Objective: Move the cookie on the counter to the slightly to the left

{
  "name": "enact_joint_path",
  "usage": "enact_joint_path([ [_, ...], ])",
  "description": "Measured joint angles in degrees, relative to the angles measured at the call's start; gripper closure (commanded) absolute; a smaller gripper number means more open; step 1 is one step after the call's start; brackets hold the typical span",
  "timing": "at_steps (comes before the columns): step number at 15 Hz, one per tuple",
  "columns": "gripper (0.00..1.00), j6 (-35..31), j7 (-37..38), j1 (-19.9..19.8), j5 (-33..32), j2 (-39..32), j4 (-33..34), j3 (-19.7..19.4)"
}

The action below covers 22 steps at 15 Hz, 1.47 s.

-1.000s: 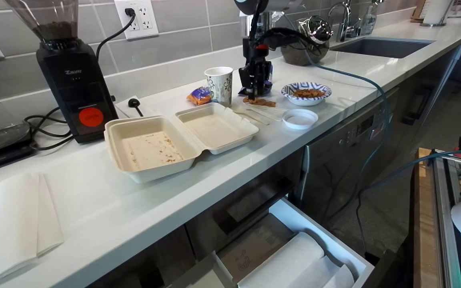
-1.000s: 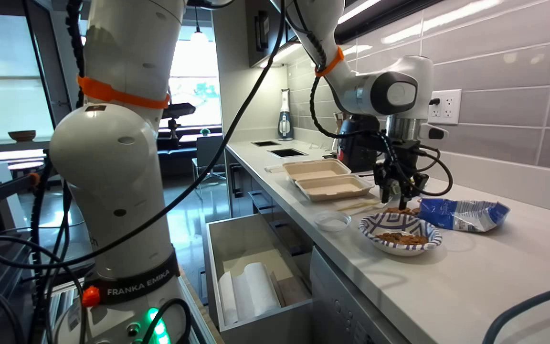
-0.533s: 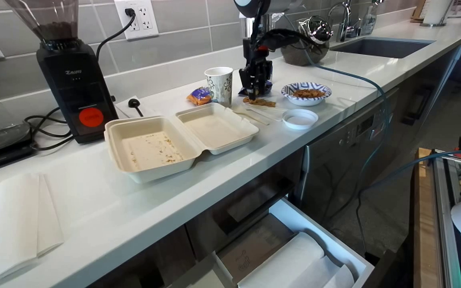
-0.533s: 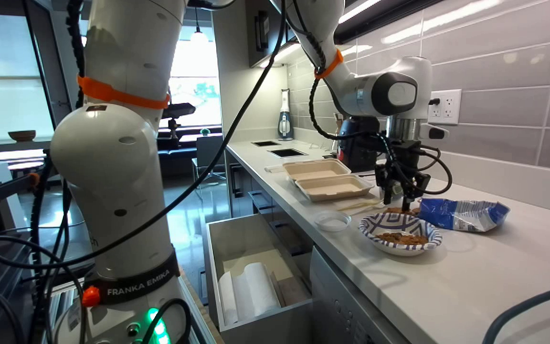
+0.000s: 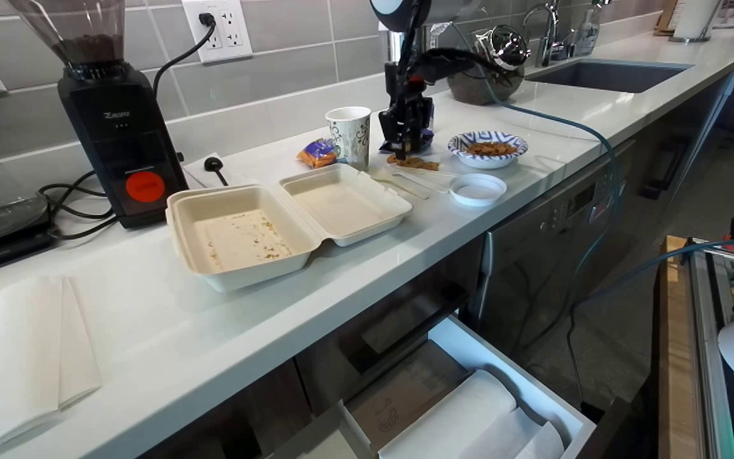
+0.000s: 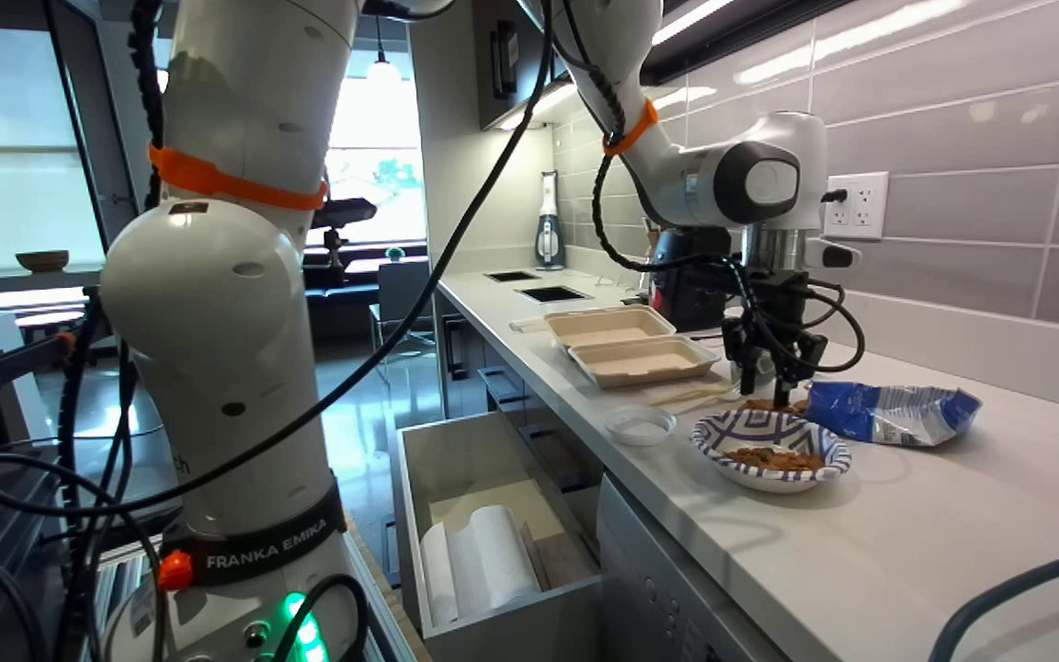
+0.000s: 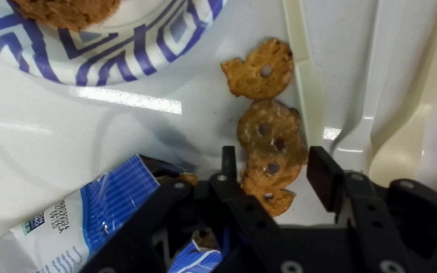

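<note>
Several brown cookie pieces with holes lie in a short row on the pale counter [image 5: 150, 306]. In the wrist view a broken piece [image 7: 258, 70] is at the top, a larger round cookie [image 7: 268, 123] is below it, and more pieces [image 7: 273, 172] overlap at its lower end. The row also shows in both exterior views [image 5: 427, 164] [image 6: 757, 405]. My gripper [image 7: 272, 157] points down over the lower part of the row. Its fingers are apart, one on each side of the cookies. I cannot tell whether they touch. It shows in both exterior views [image 5: 408, 152] [image 6: 765, 393].
A blue-patterned bowl [image 7: 127, 62] of brown pieces and an open blue bag [image 7: 120, 193] flank the row. Pale cutlery [image 7: 313, 102] lies right beside it. A paper cup [image 5: 349, 137], small round dish [image 5: 478, 191] and open takeout box [image 5: 233, 274] stand nearby. A drawer [image 6: 511, 630] is open.
The gripper and wrist have shifted very slightly, staying at about the same height. The cookies and the other objects have not visibly moved.
</note>
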State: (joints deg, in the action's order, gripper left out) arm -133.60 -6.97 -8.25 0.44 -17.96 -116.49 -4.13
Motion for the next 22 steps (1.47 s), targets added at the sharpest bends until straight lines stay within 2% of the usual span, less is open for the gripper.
enact_joint_path([
  [1, 0.45, 0.00, 0.12, 0.10, -0.02, -0.05, 0.00, 0.00],
  [5, 0.38, -0.06, 0.35, 0.34, -0.15, -0.35, 0.06, 0.00],
  [16, 0.39, -1.57, 2.45, 1.05, -1.62, -2.01, 1.07, -0.16],
  [20, 0.42, -2.28, 3.29, 1.17, -2.08, -2.50, 1.16, -0.29],
  [22, 0.48, -2.28, 3.54, 1.28, -2.15, -2.65, 1.21, -0.40],
])
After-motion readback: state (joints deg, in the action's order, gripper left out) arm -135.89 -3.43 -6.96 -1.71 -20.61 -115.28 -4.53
